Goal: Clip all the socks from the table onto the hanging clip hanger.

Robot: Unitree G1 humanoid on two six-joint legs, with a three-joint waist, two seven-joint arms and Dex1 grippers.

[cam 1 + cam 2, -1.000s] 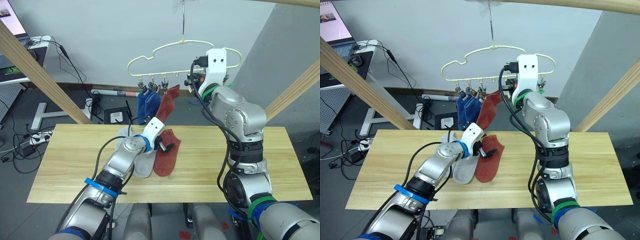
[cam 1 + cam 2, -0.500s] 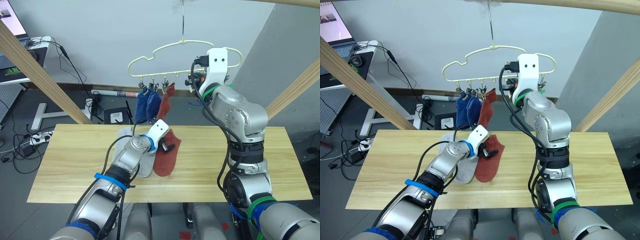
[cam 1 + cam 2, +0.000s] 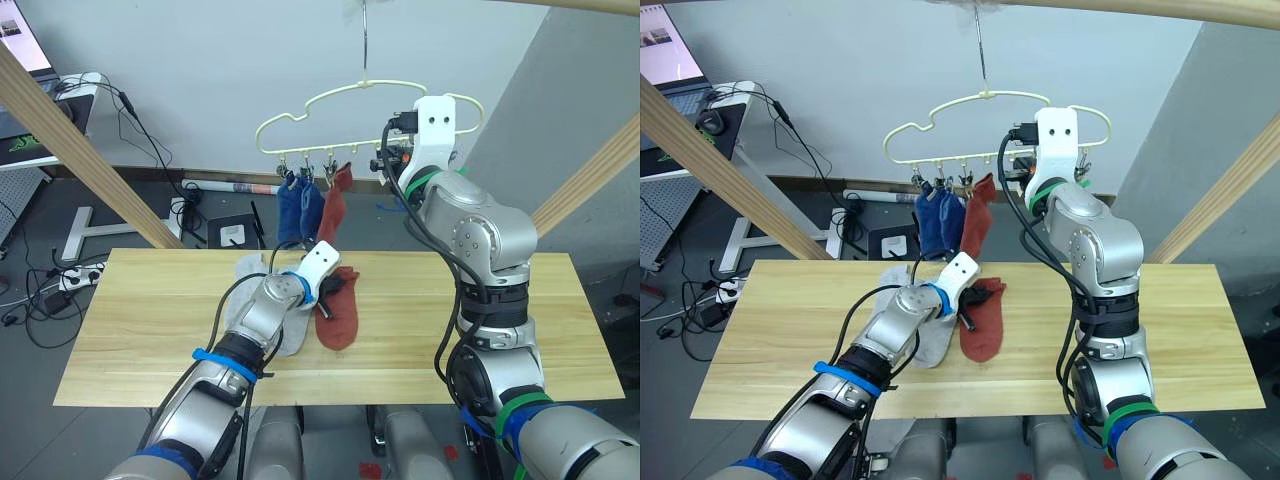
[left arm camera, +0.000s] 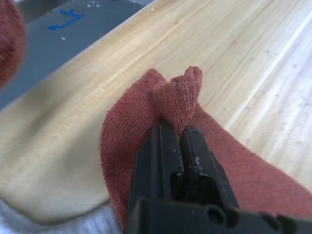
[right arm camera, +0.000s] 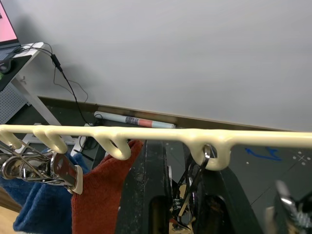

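Near the top centre of the head views the cream hanger [image 3: 365, 105] hangs by its hook, and three socks already dangle from its clips: two blue socks [image 3: 298, 211] side by side and one red sock [image 3: 335, 205] just to their right, so I judge the job about half done. On the table [image 3: 140, 330], in the middle of the frame, the left gripper [image 4: 176, 141] is pinched tight on a bunched fold of the second red sock [image 4: 165, 105], which lies mostly flat on the wood. Grey socks [image 3: 290, 335] lie touching it on its left, partly under the left arm; how many I cannot tell for sure. These remain to be clipped. The right gripper [image 5: 178, 192] is raised at the hanger's lower bar, its fingers squeezing an empty metal clip [image 5: 192, 178]. No brand, label or legible writing shows anywhere.
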